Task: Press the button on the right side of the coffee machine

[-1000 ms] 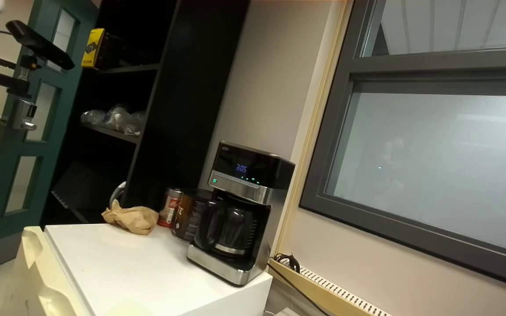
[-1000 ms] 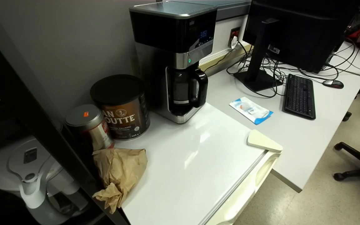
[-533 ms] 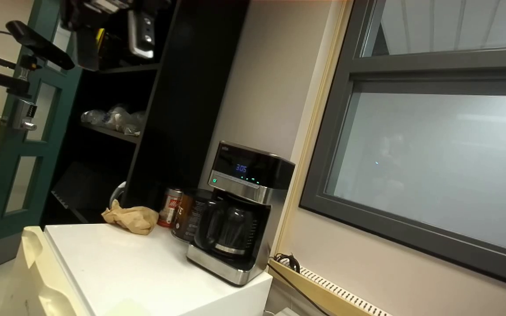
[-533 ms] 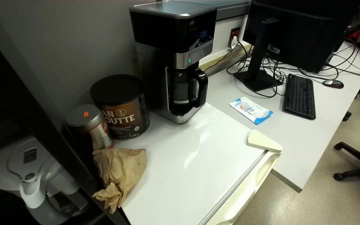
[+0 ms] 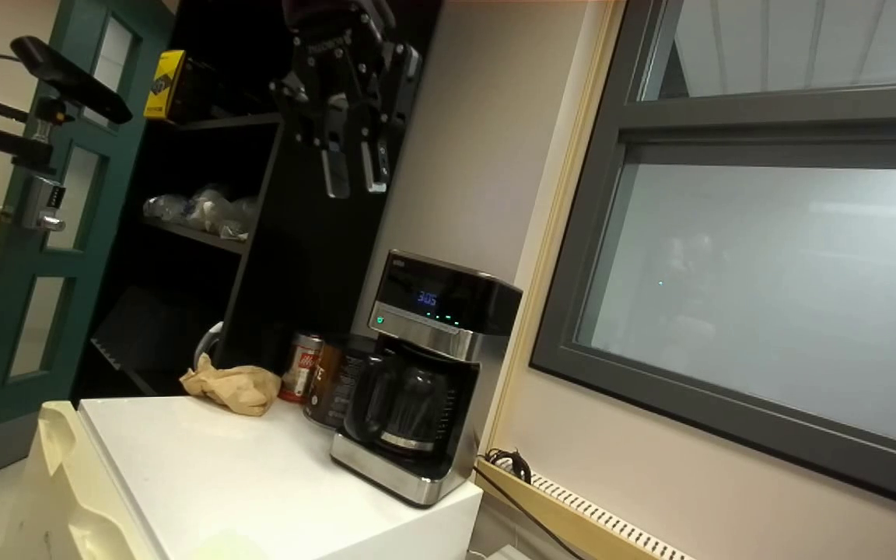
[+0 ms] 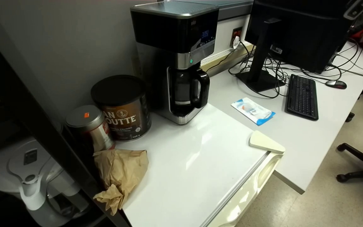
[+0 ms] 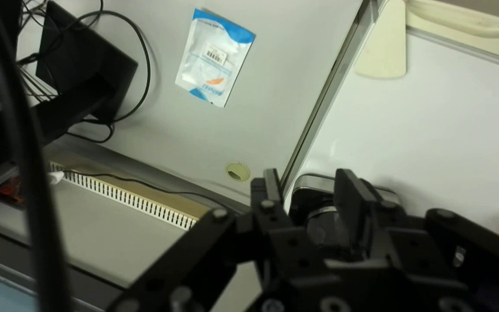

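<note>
The black and silver coffee machine (image 5: 501, 311) stands upright on a white cabinet top, its clock display lit. A green-lit button (image 5: 379, 320) sits at one end of its silver band, also visible as a green button (image 6: 191, 61). Small green lights (image 5: 442, 317) lie towards the right side; which control there is the task's button I cannot tell. High above and to the machine's left in an exterior view hangs my gripper (image 5: 356, 187), pointing down, jaws partly apart with nothing between them. In the wrist view the gripper (image 7: 308, 175) shows the machine's base (image 7: 316, 182) and carafe beyond its fingers.
Beside the machine stand a large brown tin (image 6: 123, 123) and a smaller can (image 6: 101, 137), with a crumpled paper bag (image 6: 121, 176) in front. A dark shelf (image 5: 323, 233) rises behind. A monitor (image 6: 295, 34), keyboard (image 6: 302, 97) and white-blue packet (image 6: 253, 111) occupy the adjoining desk.
My gripper has entered from the upper left of an exterior view and moved right, towards the coffee machine. Its jaws have drawn closer together. The machine has not moved.
</note>
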You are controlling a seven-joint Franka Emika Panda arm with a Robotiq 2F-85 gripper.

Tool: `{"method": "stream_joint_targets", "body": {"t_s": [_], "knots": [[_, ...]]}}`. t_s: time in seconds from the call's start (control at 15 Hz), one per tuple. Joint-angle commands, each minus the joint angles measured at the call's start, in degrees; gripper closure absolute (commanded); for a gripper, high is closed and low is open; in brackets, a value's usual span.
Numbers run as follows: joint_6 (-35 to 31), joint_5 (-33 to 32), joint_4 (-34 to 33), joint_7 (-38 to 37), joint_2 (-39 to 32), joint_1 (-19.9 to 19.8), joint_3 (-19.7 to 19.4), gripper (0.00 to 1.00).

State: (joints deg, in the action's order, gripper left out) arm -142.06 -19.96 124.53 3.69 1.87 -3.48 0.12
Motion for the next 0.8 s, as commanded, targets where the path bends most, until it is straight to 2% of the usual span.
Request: {"method": "stream_joint_targets", "body": {"t_s": [0.0, 0.07, 0.13, 0.73], "knots": [[-3.16, -1.11, -8.03, 0.49, -8.24, 0.92, -0.46, 0.92], [-4.09, -1.41, -9.55, 0.07, -9.98, 1.16, -0.53, 0.98], [-5.24, -1.31, -11.0, 0.24, -11.81, 1.44, -0.58, 1.0], [-11.99, 0.38, -24.15, 1.32, -26.38, 3.06, -1.61, 1.0]]}}
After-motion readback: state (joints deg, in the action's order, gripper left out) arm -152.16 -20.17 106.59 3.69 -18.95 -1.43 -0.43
